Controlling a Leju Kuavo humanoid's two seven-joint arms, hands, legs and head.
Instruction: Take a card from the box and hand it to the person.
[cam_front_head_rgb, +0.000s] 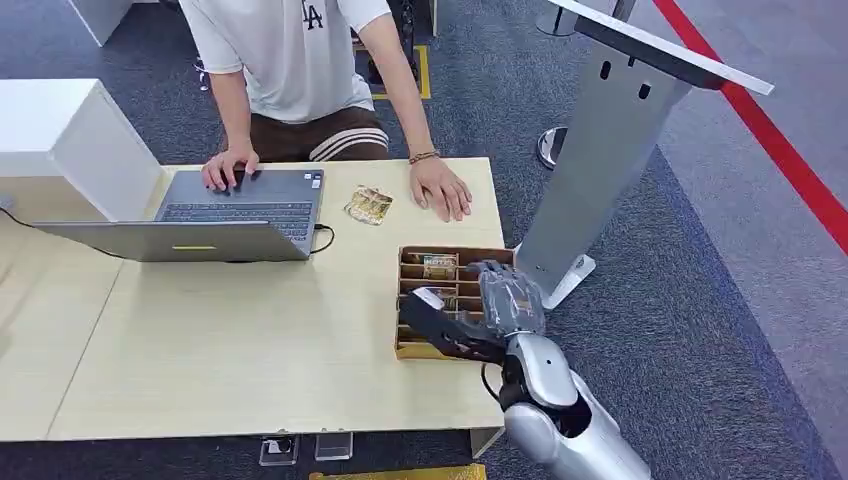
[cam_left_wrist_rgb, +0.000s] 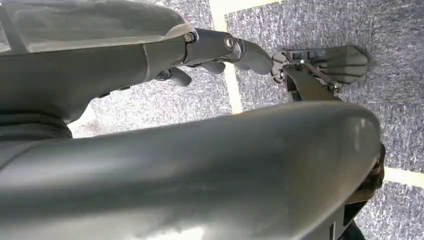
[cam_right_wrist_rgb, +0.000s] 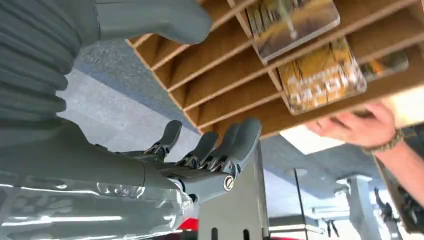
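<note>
— Wooden slats sit right under my fingers, don't they?

— Yes. My right hand (cam_front_head_rgb: 500, 300) hovers over the box (cam_front_head_rgb: 408, 350), at its side nearest the grey stand (cam_front_head_rgb: 600, 160). The fingers (cam_right_wrist_rgb: 235, 145) are apart and a little curled, the thumb held wide on the other side of the slots. Nothing is gripped between them.

— And the card?

— Three cards show in the box. The nearest card (cam_right_wrist_rgb: 320, 77) leans in a slot to the left of my fingers, between them and the thumb; the second card (cam_right_wrist_rgb: 292, 22) stands a slot over. Both lie with their long edge along the slots, so across the box, not along it.

— So which way do you go?

— To the left, I judge, thumb on one face and fingers on the other, closing across the thin side.

— Your other arm?

— My left hand (cam_left_wrist_rgb: 220, 50) hangs well away from the box, over carpet; it is open. The right is plainly the nearer.

— And beyond the box?

— The person's hand (cam_front_head_rgb: 440, 188) rests flat on the table (cam_front_head_rgb: 250, 350) just past the box's far end, beside a loose card (cam_front_head_rgb: 369, 205).
</note>
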